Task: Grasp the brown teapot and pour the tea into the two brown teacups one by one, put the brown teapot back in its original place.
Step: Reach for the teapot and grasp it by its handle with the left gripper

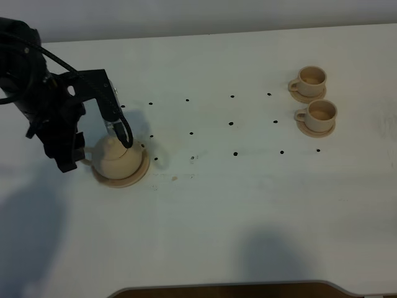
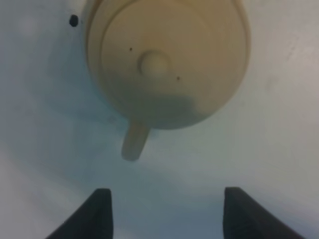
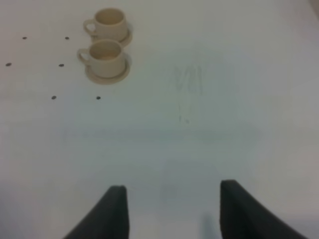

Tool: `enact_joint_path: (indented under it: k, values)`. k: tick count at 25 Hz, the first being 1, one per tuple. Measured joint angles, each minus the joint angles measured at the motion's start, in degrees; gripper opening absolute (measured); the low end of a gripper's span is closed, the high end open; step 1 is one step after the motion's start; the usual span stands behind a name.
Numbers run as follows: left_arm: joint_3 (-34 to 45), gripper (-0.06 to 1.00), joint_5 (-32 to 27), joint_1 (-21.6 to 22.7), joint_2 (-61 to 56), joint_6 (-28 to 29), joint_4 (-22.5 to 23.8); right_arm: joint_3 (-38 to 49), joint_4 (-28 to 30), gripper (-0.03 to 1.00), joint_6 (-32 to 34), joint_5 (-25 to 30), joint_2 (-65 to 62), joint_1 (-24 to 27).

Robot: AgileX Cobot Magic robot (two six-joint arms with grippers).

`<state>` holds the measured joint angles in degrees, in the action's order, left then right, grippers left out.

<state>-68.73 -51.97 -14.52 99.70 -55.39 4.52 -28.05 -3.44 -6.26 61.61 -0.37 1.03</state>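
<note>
The brown teapot (image 1: 116, 155) stands upright on its wide saucer (image 1: 124, 180), the original place, at the left of the table. My left gripper (image 1: 74, 160) is right beside the pot's handle (image 1: 84, 160). In the left wrist view the left gripper (image 2: 164, 214) is open, and the handle (image 2: 134, 142) of the teapot (image 2: 164, 59) sits just ahead of the fingertips, untouched. The two brown teacups (image 1: 311, 79) (image 1: 321, 112) rest on small saucers at the far right. The right wrist view shows my right gripper (image 3: 172, 211) open over bare table, far from the cups (image 3: 109, 20) (image 3: 105, 54).
Small black dots (image 1: 231, 123) mark the white tabletop between the teapot and the cups. A cable (image 1: 121, 127) from the left arm hangs over the teapot's lid. The table's front edge (image 1: 236, 287) runs along the bottom of the high view.
</note>
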Motion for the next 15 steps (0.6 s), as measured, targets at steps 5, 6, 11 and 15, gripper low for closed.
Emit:
enact_joint_path:
  k: [5,6,11,15]
  values:
    - [0.3,0.53,1.4,0.0,4.2,-0.1,1.4,0.0,0.0,0.41,0.0,0.0,0.0,0.0]
    - [0.3,0.53,1.9,0.0,4.7,-0.1,1.6,0.0,0.0,0.41,0.0,0.0,0.0,0.0]
    - [0.3,0.53,4.5,0.0,6.8,-0.4,2.3,0.0,0.0,0.41,0.0,0.0,0.0,0.0]
    - [0.3,0.53,5.1,0.0,8.1,-0.5,2.8,0.0,0.0,0.41,0.0,0.0,0.0,0.0]
